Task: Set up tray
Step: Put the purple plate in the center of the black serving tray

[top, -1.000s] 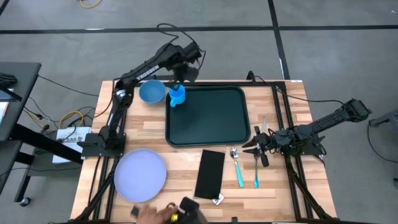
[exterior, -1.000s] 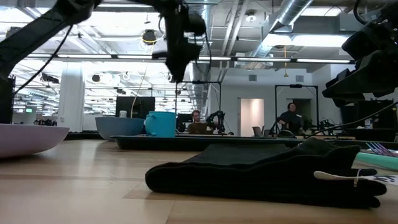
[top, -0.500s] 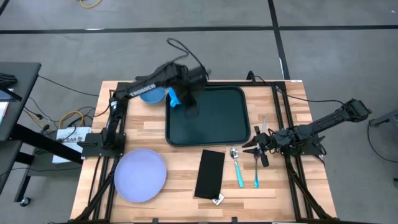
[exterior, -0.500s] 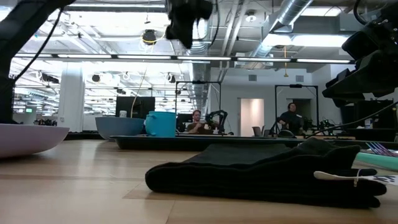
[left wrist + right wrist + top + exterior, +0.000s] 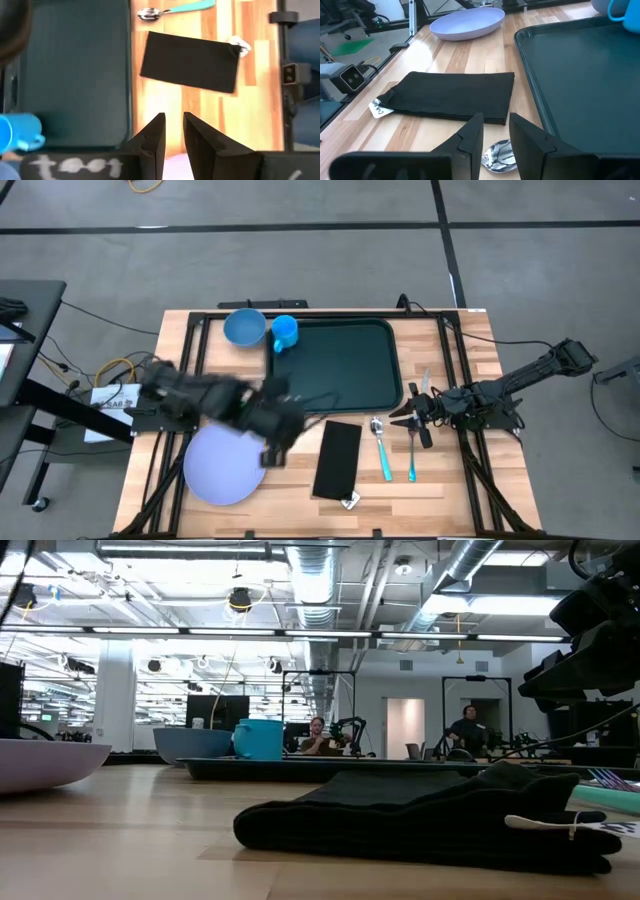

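The dark green tray lies at the table's far middle. A blue cup stands upright in its far left corner. My left gripper, blurred in the high view, hangs over the right rim of the lavender plate. In its wrist view it is open by a narrow gap and holds nothing. My right gripper waits right of the tray. It is open by a narrow gap, above the bowl of the spoon, and I see no touch.
A blue bowl sits on the table left of the cup. A folded black napkin lies near the tray's near edge. A teal-handled spoon and fork lie right of it. Bare wood shows between plate and napkin.
My left gripper has left the blue cup at the tray's far left corner, risen, and swung fast toward the near edge, ending over the lavender plate's right rim. The cup stays upright in the tray. A person's hand at the near edge has gone from view.
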